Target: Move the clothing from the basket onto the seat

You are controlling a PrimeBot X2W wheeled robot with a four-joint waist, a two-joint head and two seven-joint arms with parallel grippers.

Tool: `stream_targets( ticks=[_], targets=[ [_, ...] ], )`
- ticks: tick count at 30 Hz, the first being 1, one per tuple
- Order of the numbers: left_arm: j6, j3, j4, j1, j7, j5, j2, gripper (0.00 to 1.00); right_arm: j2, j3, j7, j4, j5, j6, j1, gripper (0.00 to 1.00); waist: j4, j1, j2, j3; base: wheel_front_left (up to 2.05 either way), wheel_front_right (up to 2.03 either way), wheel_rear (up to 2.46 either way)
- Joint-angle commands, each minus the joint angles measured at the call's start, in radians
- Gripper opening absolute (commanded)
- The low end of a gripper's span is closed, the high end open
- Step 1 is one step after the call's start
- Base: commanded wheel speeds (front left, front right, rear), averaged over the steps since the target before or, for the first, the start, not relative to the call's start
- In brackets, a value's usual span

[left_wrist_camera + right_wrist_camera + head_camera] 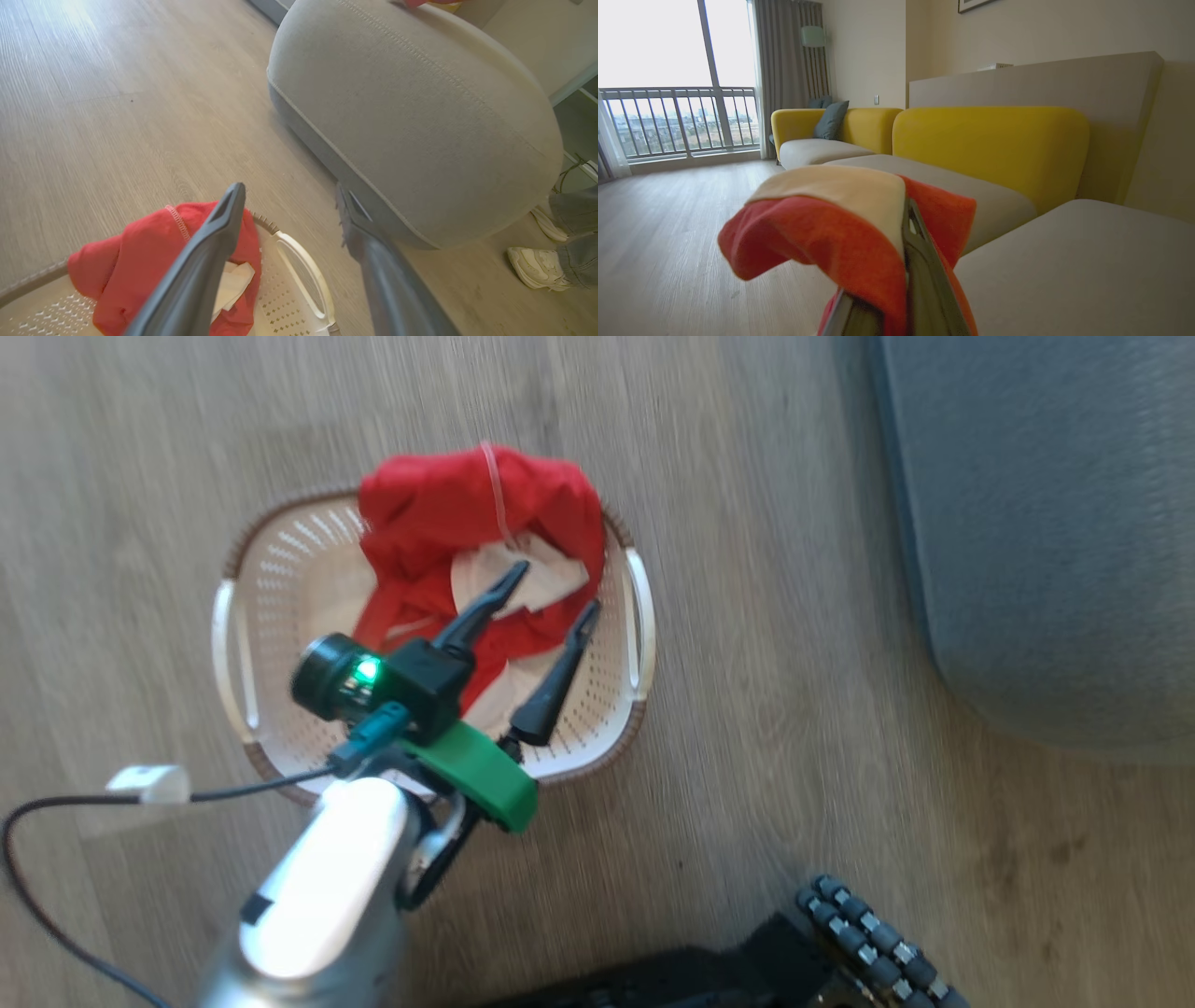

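Note:
The cream basket [280,569] stands on the wooden floor with red and white clothing [476,513] heaped in its far half. My left gripper [555,590] hovers open over that heap, its dark fingers spread with nothing between them. The left wrist view has the same open gripper [287,198] above the clothing [140,252] and the basket's white handle [303,270], with the grey seat [411,116] just beyond. My right gripper [911,219] is shut on a red and white garment [831,224] that drapes over its fingers, beside the seat cushion [1087,270].
The seat's rounded corner [1046,523] lies right of the basket across a strip of floor. My base and a wheel [868,943] sit at the bottom. A person's shoes [532,266] stand by the seat. Yellow backrests [990,144] rise behind the cushions.

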Motion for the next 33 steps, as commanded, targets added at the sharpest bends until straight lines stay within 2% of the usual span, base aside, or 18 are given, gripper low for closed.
stream_targets(
  ticks=[1, 6, 11, 15, 16, 17, 25, 33],
  targets=[
    [0.004, 0.027, -0.032, 0.014, 0.0, 0.007, 0.014, 1.0, 0.003, 0.0, -0.006, -0.02, -0.008, 0.0, -0.001, 0.0, -0.003, 0.0, 0.0, 0.051, 0.0, 0.0, 0.0],
    [0.022, 0.038, -0.092, 0.004, 0.029, 0.02, 0.044, 1.0, 0.119, -0.049, -0.006, -0.005, -0.082, 0.0, 0.084, 0.0, -0.032, 0.0, 0.0, 0.14, 0.0, 0.0, 0.0],
    [0.04, 0.056, -0.119, 0.012, 0.037, 0.016, 0.066, 1.0, 0.194, -0.117, -0.006, -0.042, -0.135, 0.0, 0.146, 0.0, -0.054, 0.0, 0.0, 0.149, 0.0, 0.0, 0.0],
    [0.05, 0.073, -0.123, 0.029, 0.034, 0.002, 0.079, 1.0, 0.215, -0.128, -0.006, -0.057, -0.172, 0.0, 0.187, 0.47, -0.075, 0.0, 0.0, 0.111, 0.0, 0.0, 0.0],
    [0.052, 0.076, -0.124, 0.031, 0.034, -0.001, 0.081, 1.0, 0.217, -0.126, -0.006, -0.057, -0.178, 0.0, 0.196, 0.78, -0.082, 0.0, 0.0, 0.101, 0.0, 0.0, 0.0],
    [0.054, 0.08, -0.124, 0.034, 0.033, -0.003, 0.083, 1.0, 0.218, -0.122, -0.006, -0.05, -0.183, 0.0, 0.204, 1.0, -0.089, 0.0, 0.0, 0.09, 0.0, 0.0, 0.0],
    [0.062, 0.09, -0.112, 0.042, 0.022, -0.032, 0.075, 1.0, 0.177, -0.051, -0.006, 0.038, -0.223, 0.0, 0.305, 1.0, -0.138, 0.0, 0.0, 0.005, 0.0, 0.0, 0.0],
    [0.06, 0.092, -0.076, 0.041, 0.007, -0.054, 0.061, 1.0, 0.169, 0.041, -0.006, 0.122, -0.218, 0.0, 0.423, 1.0, -0.165, 0.0, 0.0, -0.06, 0.0, 0.0, 0.0]
  ],
)
